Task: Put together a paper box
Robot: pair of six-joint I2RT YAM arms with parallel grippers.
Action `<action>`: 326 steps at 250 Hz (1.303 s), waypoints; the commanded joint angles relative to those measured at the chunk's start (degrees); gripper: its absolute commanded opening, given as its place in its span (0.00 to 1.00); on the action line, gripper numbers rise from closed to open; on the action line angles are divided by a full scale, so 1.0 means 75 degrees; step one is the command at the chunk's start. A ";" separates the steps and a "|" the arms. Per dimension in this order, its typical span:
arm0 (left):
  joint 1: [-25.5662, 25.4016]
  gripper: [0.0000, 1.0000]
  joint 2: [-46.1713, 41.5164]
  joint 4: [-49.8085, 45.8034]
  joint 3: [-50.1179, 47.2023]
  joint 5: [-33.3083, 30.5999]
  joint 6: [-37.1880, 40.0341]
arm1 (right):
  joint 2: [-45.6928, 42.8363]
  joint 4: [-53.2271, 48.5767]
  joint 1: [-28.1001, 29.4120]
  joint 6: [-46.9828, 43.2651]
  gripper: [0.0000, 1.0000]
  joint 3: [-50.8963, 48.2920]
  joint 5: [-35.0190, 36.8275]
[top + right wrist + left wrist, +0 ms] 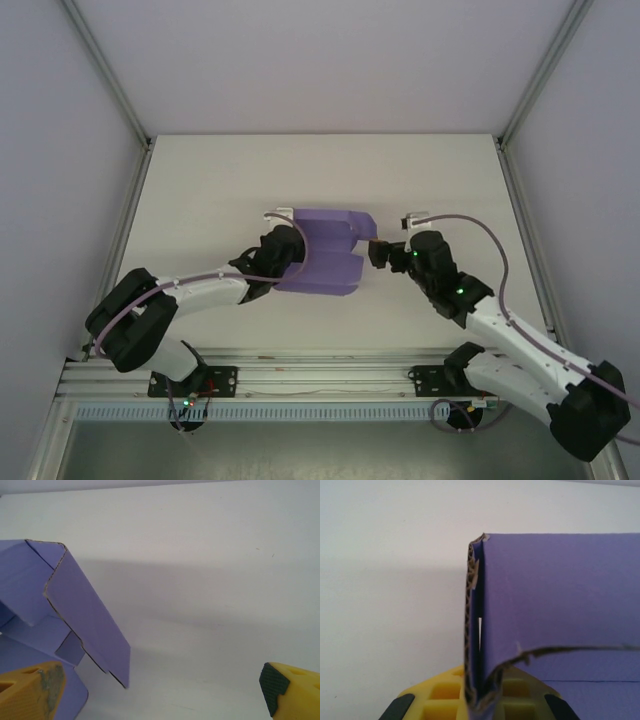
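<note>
From above, you see the paper box (322, 250) on the white table (220, 190), between the left gripper (288, 262) and the right gripper (377, 252), with pale walls (60, 110) around. Your left wrist view shows the fingers (445, 692) clamped on its folded edge. In your right wrist view the fingers (30, 692) are spread wide, with the box beside one.

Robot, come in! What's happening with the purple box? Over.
Left pincer shut on box edge. Right pincer open beside it. Box half folded. Nothing in the way.
</note>
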 commanded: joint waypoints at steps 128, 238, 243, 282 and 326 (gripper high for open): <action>0.0188 0.00 -0.0541 0.0446 -0.0666 0.0506 0.0048 | 0.1531 -0.0653 -0.1316 -0.0886 0.73 0.1081 -0.2321; 0.0202 0.00 -0.0463 0.0698 -0.0677 0.0978 0.0155 | 0.2372 -0.0446 -0.1314 -0.1783 0.60 0.1633 -0.4965; 0.0205 0.00 -0.0458 0.0714 -0.0677 0.0996 0.0155 | 0.2429 -0.0455 -0.1323 -0.1828 0.59 0.1689 -0.5085; 0.0205 0.00 -0.0425 0.0674 -0.0646 0.0991 0.0155 | 0.2990 -0.0627 -0.1132 -0.2106 0.54 0.2067 -0.5711; 0.0207 0.00 -0.0381 0.0625 -0.0624 0.0954 0.0187 | 0.3595 -0.0904 -0.0742 -0.2139 0.44 0.2523 -0.5212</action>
